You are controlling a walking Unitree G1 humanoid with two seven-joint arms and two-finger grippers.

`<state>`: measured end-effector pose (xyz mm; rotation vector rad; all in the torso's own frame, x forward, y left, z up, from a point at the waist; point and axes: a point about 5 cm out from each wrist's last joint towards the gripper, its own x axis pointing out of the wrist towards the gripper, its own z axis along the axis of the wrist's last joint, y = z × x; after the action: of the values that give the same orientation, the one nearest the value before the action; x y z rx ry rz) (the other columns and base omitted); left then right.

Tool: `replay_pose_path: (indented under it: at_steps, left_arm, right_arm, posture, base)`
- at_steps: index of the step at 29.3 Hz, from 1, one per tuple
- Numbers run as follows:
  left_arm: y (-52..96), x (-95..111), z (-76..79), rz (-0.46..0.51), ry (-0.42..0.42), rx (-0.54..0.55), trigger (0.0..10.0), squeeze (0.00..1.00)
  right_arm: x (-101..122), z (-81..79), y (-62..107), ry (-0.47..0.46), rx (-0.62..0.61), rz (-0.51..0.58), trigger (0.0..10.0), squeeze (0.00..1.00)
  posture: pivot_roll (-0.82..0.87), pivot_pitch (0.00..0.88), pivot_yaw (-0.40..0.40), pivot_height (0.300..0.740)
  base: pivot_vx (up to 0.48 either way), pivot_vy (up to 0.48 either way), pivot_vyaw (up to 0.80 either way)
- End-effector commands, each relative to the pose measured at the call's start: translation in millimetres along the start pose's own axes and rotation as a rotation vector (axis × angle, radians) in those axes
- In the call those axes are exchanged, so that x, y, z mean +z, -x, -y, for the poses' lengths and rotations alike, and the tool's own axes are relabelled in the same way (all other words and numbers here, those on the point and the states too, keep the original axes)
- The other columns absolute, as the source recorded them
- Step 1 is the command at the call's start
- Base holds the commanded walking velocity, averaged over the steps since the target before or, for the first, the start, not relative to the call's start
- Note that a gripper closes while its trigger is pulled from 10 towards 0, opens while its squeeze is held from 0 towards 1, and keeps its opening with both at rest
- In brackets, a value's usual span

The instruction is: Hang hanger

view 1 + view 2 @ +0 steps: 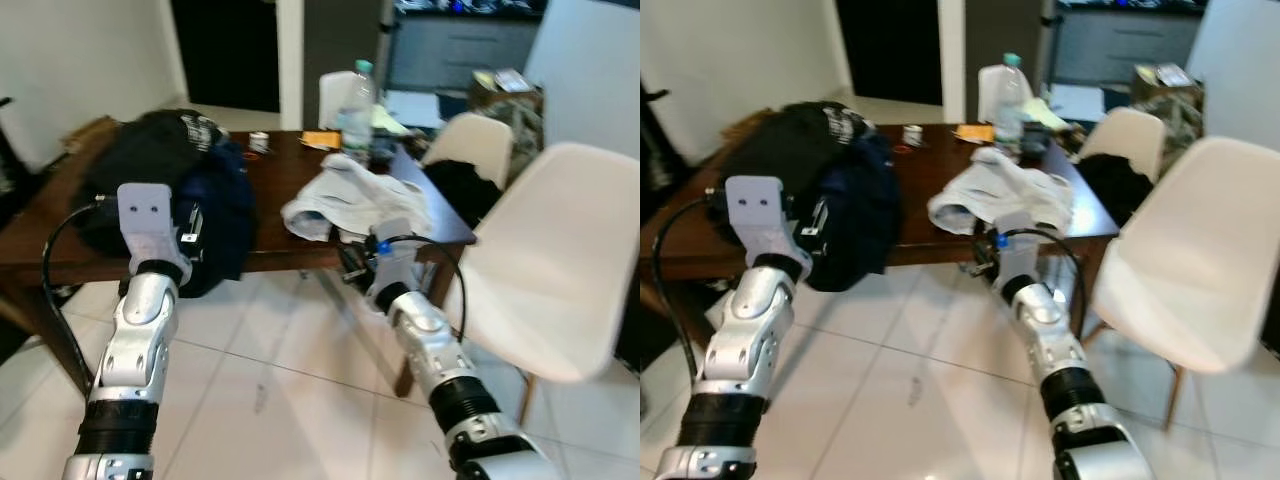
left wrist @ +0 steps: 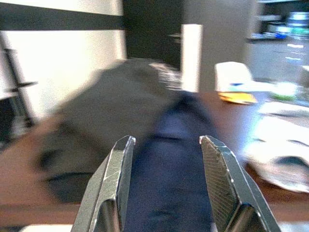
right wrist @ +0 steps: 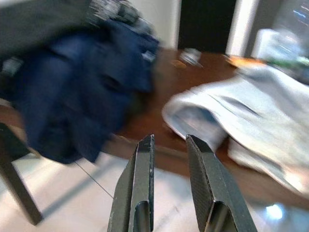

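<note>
A heap of black and navy clothing [image 1: 180,170] lies on the left part of a dark wooden table [image 1: 278,180]. A crumpled white garment [image 1: 355,200] lies on the right part, near the front edge. My left gripper [image 2: 167,140] is raised in front of the dark heap, open, with nothing between its fingers. My right gripper [image 3: 170,140] hovers just below the table's front edge by the white garment, open by a narrow gap and holding nothing. In the eye views each wrist mount hides most of its fingers.
A clear water bottle [image 1: 357,110] and small items stand at the back of the table. A white shell chair [image 1: 545,260] is close on the right, a second chair [image 1: 470,140] behind it. White tiled floor [image 1: 270,380] lies below.
</note>
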<state>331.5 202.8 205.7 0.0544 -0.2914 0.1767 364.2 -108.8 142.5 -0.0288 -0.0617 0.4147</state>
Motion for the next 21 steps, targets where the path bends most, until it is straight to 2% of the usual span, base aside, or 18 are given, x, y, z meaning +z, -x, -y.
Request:
replay_pose_path:
  at_steps: [1,2,7,14,16,21]
  left_arm:
    - [0.1,-2.1,-4.7,-0.020,-0.007,0.015,10.0,0.00]
    - [0.2,-1.4,-5.6,-0.019,-0.007,0.018,10.0,0.00]
    - [0.1,0.0,-7.7,-0.018,-0.009,0.022,10.0,0.00]
    - [-4.4,5.9,-11.3,-0.004,-0.026,0.018,10.0,0.00]
    - [-11.7,16.2,-14.4,0.023,-0.042,-0.002,10.0,0.00]
    - [-18.5,28.0,-14.5,0.053,-0.040,-0.025,10.0,0.00]
  right_arm:
    - [-0.6,-8.4,-1.4,0.019,0.040,-0.007,10.0,0.00]
    - [-0.9,-9.4,-0.6,0.031,0.048,-0.005,10.0,0.00]
    - [-1.7,-10.8,-0.1,-0.004,0.052,-0.003,10.0,0.00]
    - [0.9,-10.7,-1.5,0.003,0.045,0.010,10.0,0.00]
    - [7.8,-5.1,-3.0,-0.003,0.001,0.042,10.0,0.00]
    - [17.5,3.7,-4.2,-0.026,-0.063,0.088,10.0,0.00]
  posture:
    - [0.12,0.000,-0.017,0.740]
    - [0.12,0.000,-0.017,0.740]
    - [0.12,0.000,-0.015,0.740]
    - [0.12,0.000,-0.012,0.740]
    - [0.13,0.000,-0.014,0.740]
    - [0.13,0.000,-0.013,0.740]
  base:
    - [0.349,0.000,0.80]
    - [0.349,0.000,0.80]
    - [0.350,0.000,0.00]
    - [0.351,0.000,0.00]
    - [0.349,0.000,0.00]
    - [0.352,0.000,0.00]
